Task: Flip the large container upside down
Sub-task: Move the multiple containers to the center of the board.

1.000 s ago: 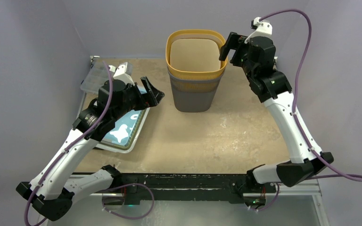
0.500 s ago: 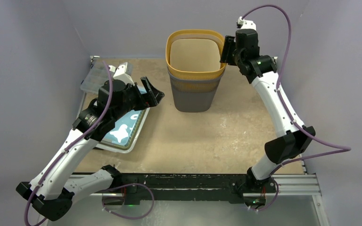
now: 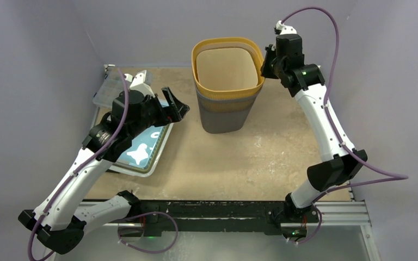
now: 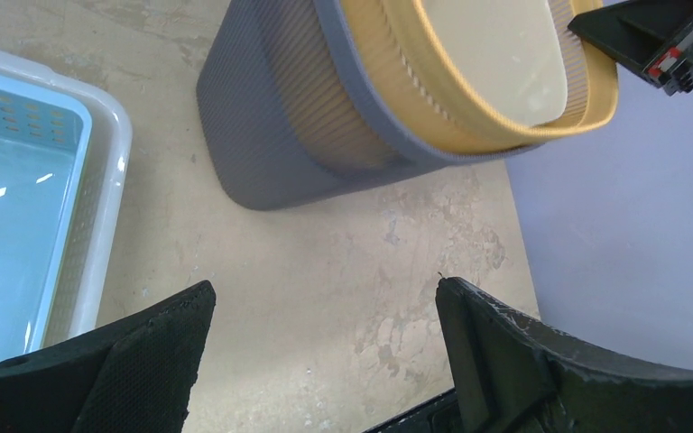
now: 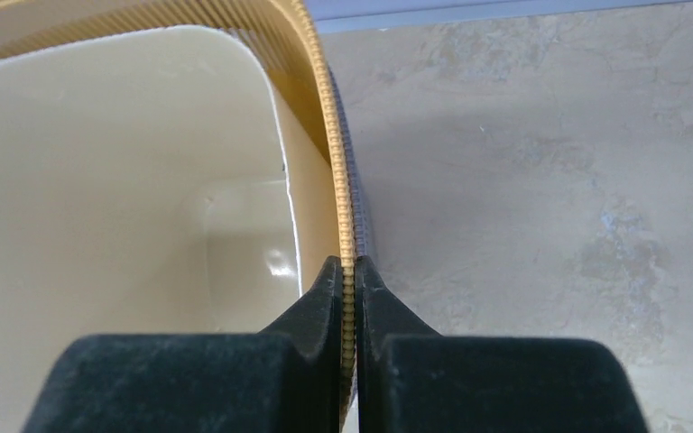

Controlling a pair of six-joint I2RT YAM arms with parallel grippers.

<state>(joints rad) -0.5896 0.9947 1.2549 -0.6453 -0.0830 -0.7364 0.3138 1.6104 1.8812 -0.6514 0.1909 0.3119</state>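
Note:
The large container (image 3: 226,106) is a tall bin with a grey ribbed outside, a yellow inner wall and a cream lining. It stands upright, mouth up, at the back middle of the table. My right gripper (image 3: 263,66) is shut on its right rim. In the right wrist view one finger is inside and one outside the yellow ribbed rim (image 5: 337,153), with the right gripper (image 5: 349,271) pinching it. My left gripper (image 3: 177,106) hovers open to the left of the bin. The left wrist view shows the bin (image 4: 280,117) beyond the left gripper (image 4: 325,293), which holds nothing.
A white tray with a blue inside (image 3: 160,152) lies under my left arm, its rim (image 4: 108,171) close to the bin's base. A clear plastic box (image 3: 108,89) sits at the back left. Lavender walls (image 3: 43,65) close in the back and sides.
My right gripper moved in over the bin's right rim and went from open to shut on it. The right arm's elbow moved a little inward. The left arm barely moved.

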